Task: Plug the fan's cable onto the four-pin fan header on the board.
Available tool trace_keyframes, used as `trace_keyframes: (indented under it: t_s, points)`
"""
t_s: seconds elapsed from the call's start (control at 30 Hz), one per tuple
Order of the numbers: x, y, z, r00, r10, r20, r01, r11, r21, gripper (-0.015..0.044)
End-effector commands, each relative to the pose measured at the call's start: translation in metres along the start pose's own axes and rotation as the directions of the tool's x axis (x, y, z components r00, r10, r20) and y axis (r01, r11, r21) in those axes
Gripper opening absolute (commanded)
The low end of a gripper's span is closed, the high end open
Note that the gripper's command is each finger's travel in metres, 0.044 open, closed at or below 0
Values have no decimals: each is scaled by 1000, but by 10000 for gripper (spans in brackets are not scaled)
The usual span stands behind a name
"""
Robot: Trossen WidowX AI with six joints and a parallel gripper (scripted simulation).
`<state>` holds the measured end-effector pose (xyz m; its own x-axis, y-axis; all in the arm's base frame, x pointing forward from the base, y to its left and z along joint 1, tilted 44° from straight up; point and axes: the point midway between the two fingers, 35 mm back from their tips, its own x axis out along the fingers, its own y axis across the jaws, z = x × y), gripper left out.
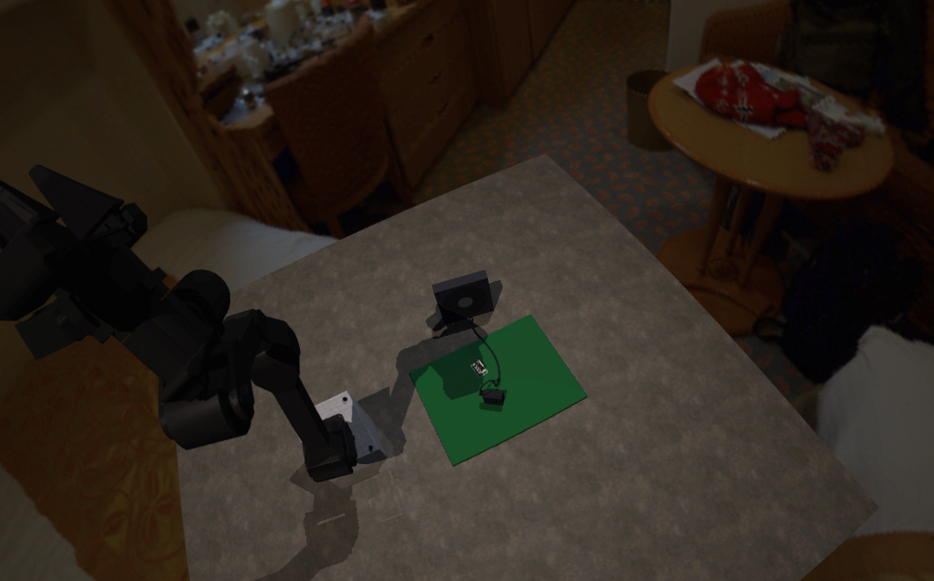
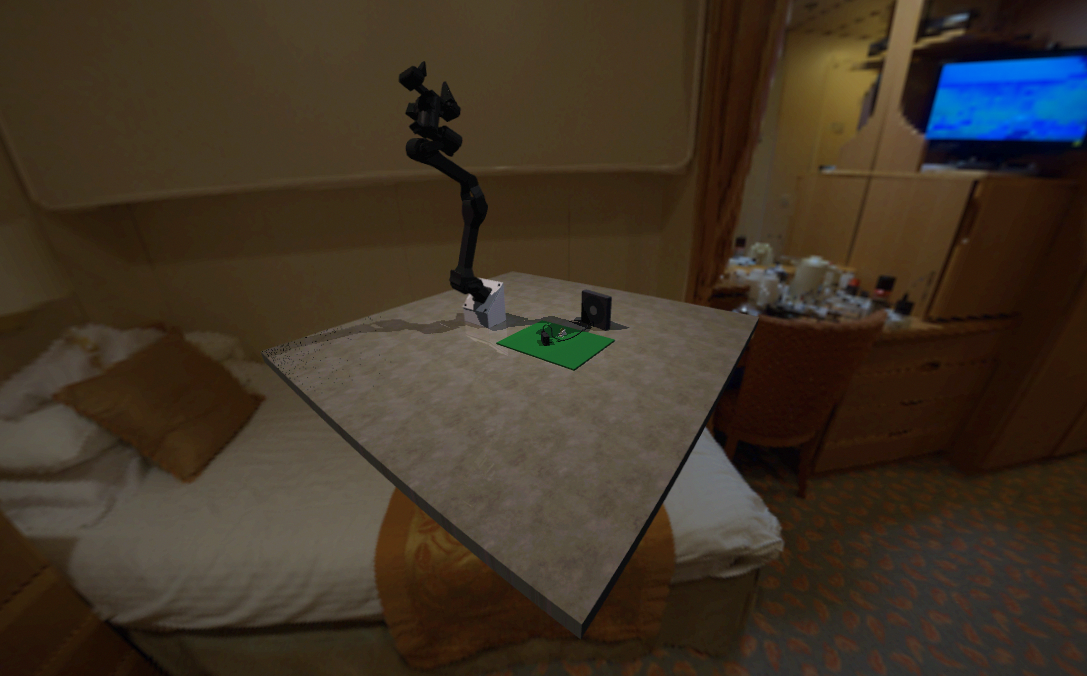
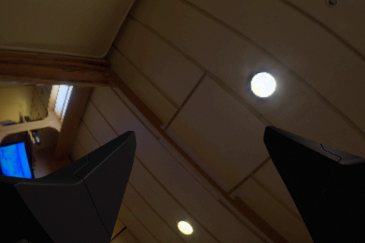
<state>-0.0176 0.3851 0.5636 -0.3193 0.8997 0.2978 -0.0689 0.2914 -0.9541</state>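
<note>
The black fan (image 1: 462, 296) (image 2: 595, 310) stands upright behind the green board (image 1: 528, 425) (image 2: 572, 357). Its thin dark cable (image 1: 498, 360) loops over the board to a black plug (image 1: 493, 396) (image 2: 545, 339). The plug is on or just above the board, apart from the header; which cannot be told. The small white four-pin header (image 1: 479, 368) (image 2: 561, 333) is uncovered, near the board's fan-side edge. My gripper (image 1: 1, 170) (image 2: 435, 73) (image 3: 202, 135) is open and empty, raised high above the table and far from plug and board, fingers pointing up. The wrist view shows only ceiling and wall between the fingers.
The arm's white base (image 1: 365, 429) (image 2: 488, 309) stands on the grey table (image 1: 636, 461) (image 2: 463, 419) beside the board. The arm's shadow falls across part of the board. A bed, a chair and a round side table (image 1: 766, 162) are beyond the table's edges.
</note>
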Motion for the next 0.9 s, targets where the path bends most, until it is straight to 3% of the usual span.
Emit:
trace_keyframes:
  t_s: [0.0,0.17,0.47,0.67,0.87]
  points:
    - [0,0,0,1000,0,0,0,1000,0,426]
    - [-4,-8,7,1000,-24,9,24,1000,4,440]
    - [-52,-97,88,931,-310,190,344,921,-184,440]
    - [-112,-160,137,788,-526,321,611,733,-299,440]
    - [-192,-213,169,572,-707,415,816,442,-372,440]
